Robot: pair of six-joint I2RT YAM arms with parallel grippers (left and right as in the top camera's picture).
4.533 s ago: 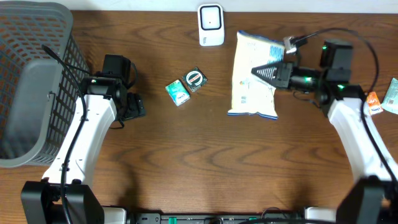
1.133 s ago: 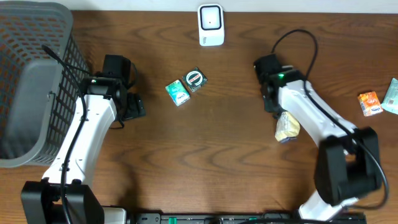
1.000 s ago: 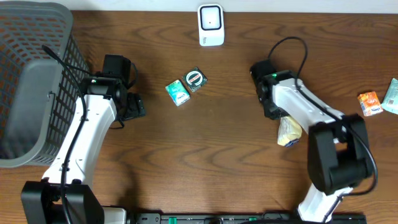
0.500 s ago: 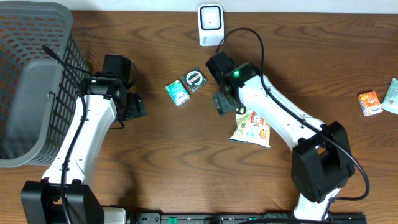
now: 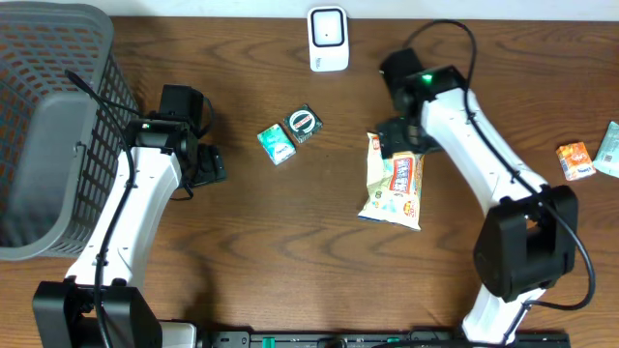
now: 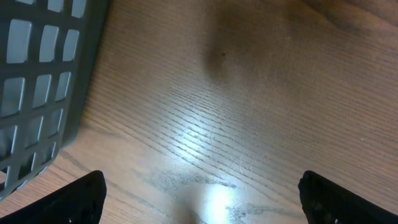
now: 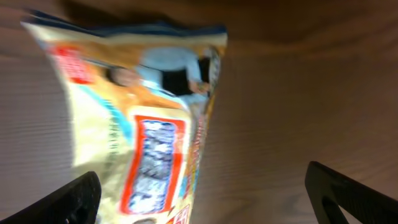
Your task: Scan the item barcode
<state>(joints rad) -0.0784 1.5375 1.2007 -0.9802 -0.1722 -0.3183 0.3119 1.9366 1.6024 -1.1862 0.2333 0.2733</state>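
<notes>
Bystanders on the wooden surface (image 5: 290, 242)
Grey basket (image 5: 29, 58) upper left; two small packets (image 5: 278, 145) centre; orange packet (image 5: 576, 160) far right.

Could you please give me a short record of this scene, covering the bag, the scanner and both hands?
item: snack bag flat on the table, printed side up
scanner: white, at the far table edge, apart from the bag
right hand: open, over the bag's top end, holding nothing
left hand: open, empty, beside the basket
others: green packet and dark packet left of the bag; orange packet far right
</notes>
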